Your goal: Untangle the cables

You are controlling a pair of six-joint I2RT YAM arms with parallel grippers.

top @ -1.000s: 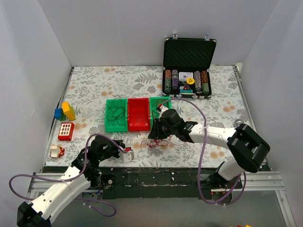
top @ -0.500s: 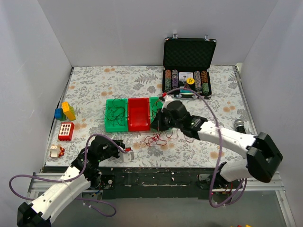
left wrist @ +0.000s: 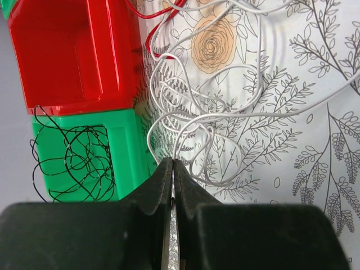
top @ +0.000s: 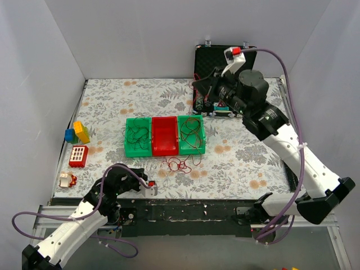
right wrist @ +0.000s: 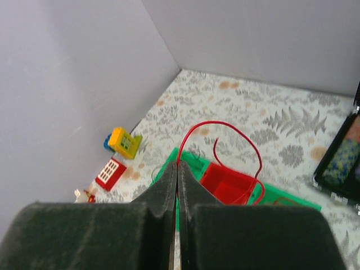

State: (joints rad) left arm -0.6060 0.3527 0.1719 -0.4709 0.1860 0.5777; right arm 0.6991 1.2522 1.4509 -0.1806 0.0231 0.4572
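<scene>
Cables [top: 179, 165]: red-white tangle on the table, near side of the red tray [top: 165, 153].
Right gripper [right wrist: 174, 169]: high, far — clamped on a red strand [right wrist: 209, 122].
Left gripper [left wrist: 171, 164]: clamped on a white strand [left wrist: 253, 115].
Risk: a snag drags the whole knot tighter.

Left arm: yours lies low at the near edge, elbow bent, forearm reaching forward and right
Left gripper [left wrist: 172, 164]: your jaws are pressed together; tips angled forward and down
Right arm: yours is raised high, stretched far back; wrist turned left
Right gripper [right wrist: 177, 169]: your jaws are closed; a red cable [right wrist: 225, 126] pinched at the tips
</scene>
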